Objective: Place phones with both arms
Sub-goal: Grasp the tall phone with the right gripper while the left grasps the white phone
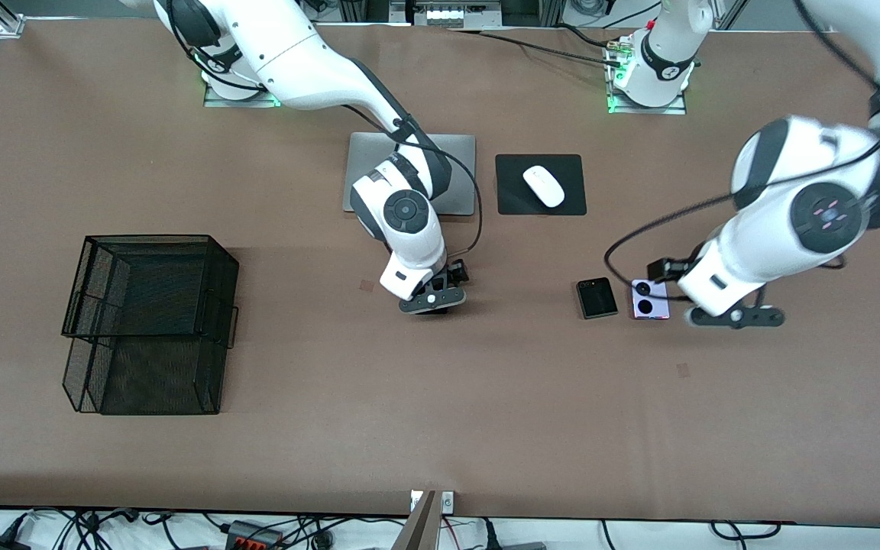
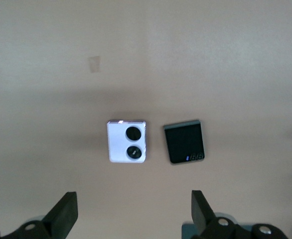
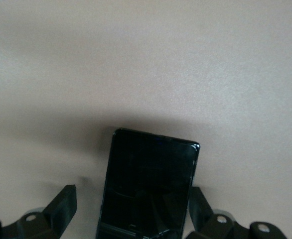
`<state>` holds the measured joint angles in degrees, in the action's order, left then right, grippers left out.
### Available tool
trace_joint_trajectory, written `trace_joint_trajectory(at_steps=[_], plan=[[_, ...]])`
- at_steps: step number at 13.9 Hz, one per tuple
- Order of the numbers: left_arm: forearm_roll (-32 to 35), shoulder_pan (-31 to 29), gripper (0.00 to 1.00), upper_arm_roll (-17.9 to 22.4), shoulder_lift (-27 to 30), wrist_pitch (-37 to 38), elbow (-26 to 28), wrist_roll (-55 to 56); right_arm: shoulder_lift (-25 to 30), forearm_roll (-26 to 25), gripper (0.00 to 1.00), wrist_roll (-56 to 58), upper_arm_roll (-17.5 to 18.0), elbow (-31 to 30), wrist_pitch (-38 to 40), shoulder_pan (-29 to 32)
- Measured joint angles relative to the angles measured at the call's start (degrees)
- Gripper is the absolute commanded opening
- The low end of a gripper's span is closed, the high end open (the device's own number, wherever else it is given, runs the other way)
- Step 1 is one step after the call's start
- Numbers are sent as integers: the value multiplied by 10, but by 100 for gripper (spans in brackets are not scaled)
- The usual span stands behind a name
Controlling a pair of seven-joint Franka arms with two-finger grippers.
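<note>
Wire-mesh basket (image 1: 151, 321) sits at the right arm's end of the counter (image 1: 486, 412); toward the left arm's end from it, right tool (image 1: 434, 299) hangs spread over the black slab phone (image 3: 148, 186); left tool (image 1: 738, 315), spread, hangs beside the lilac-white phone (image 1: 650, 299), black flip phone (image 1: 596, 298) just beside.

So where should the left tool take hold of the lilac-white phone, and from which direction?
From straight above, closing on two opposite side edges. The lilac-white phone lies flat on the table, so only its thin edges offer grip. The black flip phone lies close beside it with a narrow gap, so probably grip the two edges not facing that neighbour. The left tool is open above it.
</note>
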<state>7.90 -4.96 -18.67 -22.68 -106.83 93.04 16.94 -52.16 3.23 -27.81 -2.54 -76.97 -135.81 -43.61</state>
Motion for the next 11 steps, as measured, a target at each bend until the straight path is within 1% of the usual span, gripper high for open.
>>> trace_joint_trajectory(at_steps=[2, 5, 7, 9, 11], plan=[[0, 0, 100, 1, -26, -51, 26, 8, 0, -7, 100, 0, 0, 1, 0, 0], [1, -4, 100, 8, -59, -89, 42, 9, 0, -8, 100, -3, 0, 1, 1, -1], [4, -12, 100, 13, -70, -117, 57, 9, 0, -8, 100, -18, 0, 1, 2, -1], [6, -22, 100, 14, -75, -172, 89, 11, 0, -8, 100, -25, 0, 1, 20, -1], [20, -24, 100, 17, -79, -203, 114, 20, -1, -8, 100, -29, -1, 1, 33, -1]])
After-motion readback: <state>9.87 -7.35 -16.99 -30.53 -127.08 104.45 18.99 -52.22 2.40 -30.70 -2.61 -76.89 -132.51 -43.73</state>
